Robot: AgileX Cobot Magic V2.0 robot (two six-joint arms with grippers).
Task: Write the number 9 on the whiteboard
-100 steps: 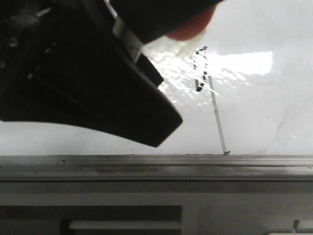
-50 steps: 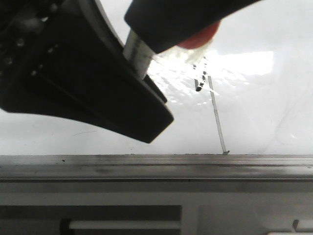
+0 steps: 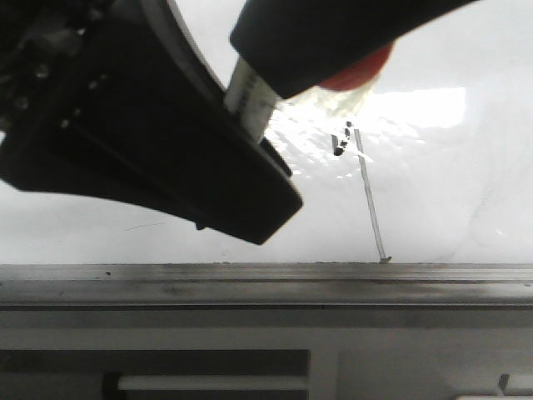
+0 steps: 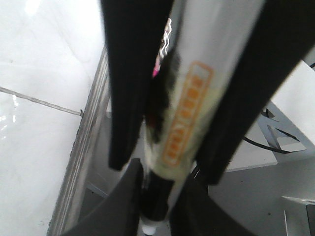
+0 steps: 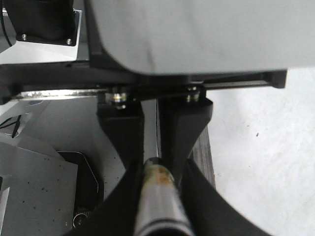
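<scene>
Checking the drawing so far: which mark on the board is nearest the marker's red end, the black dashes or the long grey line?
The short broken black dashes, just below the red end; the grey line trails off toward the whiteboard edge.

We are looking past the near edge at a pale grey cabinet front (image 3: 400,358) running across the bottom of the front view, with a dark recessed slot (image 3: 166,362) cutting along it and a lighter bar sitting inside. Bright light is glaring down from above, washing the upper scene white. Off to the side, a grey floor (image 4: 275,191) is showing, with a black cable (image 4: 266,146) trailing across it.
</scene>
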